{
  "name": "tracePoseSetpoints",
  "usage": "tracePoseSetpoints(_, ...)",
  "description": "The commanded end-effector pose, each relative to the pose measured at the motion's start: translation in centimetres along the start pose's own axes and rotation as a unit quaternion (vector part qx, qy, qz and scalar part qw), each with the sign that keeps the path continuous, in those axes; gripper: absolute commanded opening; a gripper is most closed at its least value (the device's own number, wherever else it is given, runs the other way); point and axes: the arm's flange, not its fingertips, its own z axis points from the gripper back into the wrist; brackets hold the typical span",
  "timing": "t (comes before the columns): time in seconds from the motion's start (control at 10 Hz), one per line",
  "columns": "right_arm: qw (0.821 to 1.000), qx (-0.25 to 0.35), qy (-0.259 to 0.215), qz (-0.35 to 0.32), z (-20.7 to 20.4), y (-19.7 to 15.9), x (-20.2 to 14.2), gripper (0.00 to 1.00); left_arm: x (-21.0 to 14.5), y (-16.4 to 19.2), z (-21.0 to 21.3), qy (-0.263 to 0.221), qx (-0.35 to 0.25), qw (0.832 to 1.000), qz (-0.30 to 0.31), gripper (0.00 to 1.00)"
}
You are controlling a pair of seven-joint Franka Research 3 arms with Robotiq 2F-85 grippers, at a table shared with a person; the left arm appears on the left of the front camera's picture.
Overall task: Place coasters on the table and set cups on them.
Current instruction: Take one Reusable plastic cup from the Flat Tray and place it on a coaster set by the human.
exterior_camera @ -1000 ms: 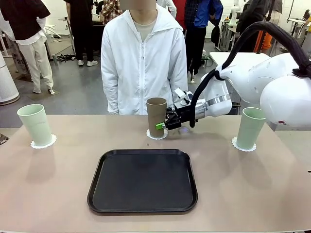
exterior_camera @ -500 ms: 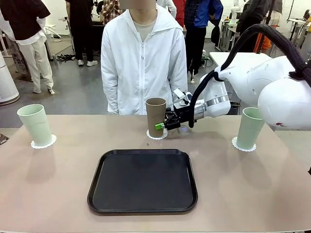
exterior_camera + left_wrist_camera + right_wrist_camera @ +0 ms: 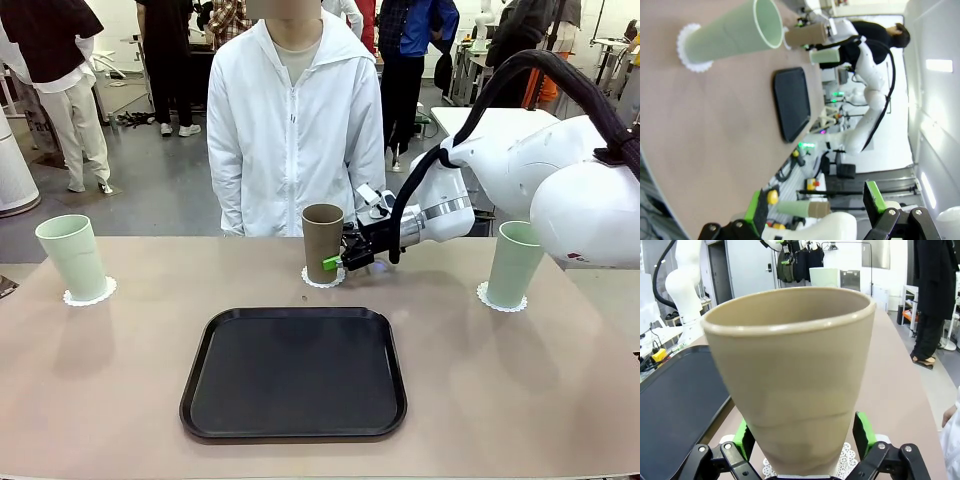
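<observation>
A brown cup (image 3: pixel 322 243) stands upright on a white lacy coaster (image 3: pixel 323 279) at the far middle of the beige table (image 3: pixel 100 390). My right gripper (image 3: pixel 336 262) reaches in from the right, low on this cup. In the right wrist view its green pads (image 3: pixel 863 434) are open on either side of the brown cup (image 3: pixel 790 385), with the coaster (image 3: pixel 850 460) under it. One mint cup (image 3: pixel 72 257) stands on a coaster (image 3: pixel 92 294) far left, another mint cup (image 3: pixel 516 262) on a coaster (image 3: pixel 499 299) far right. My left gripper (image 3: pixel 815 210) is open and holds nothing.
A black rectangular tray (image 3: pixel 294 372) with nothing on it lies in the middle near the front edge. A person in a white jacket (image 3: pixel 295 130) stands just behind the brown cup, arms down. The left wrist view shows the left mint cup (image 3: pixel 730 32) and tray (image 3: pixel 792 102).
The brown cup and my right gripper have shifted slightly right and down by a few pixels. Nothing else has moved.
</observation>
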Motion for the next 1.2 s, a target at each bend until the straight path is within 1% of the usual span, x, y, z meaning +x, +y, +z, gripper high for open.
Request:
tracePoseSetpoints(0.0,1.0,0.003,0.026,-0.013,-0.1,-0.6,0.4,1.0,-0.1,-0.2,0.0,0.0,0.003,1.0,0.002,1.0)
tracePoseSetpoints(0.6,0.998,-0.003,0.056,-0.019,0.7,-0.5,0.7,1.0,-0.1,-0.2,0.0,0.0,0.003,1.0,0.002,1.0)
tracePoseSetpoints(0.7,0.998,0.003,0.063,-0.025,1.0,-0.4,1.0,1.0,-0.1,-0.2,0.0,0.0,0.003,1.0,0.002,1.0)
tracePoseSetpoints(1.1,0.994,-0.009,0.099,-0.039,2.3,-0.1,1.4,1.0,-0.1,-0.2,0.0,0.0,0.003,1.0,0.002,1.0)
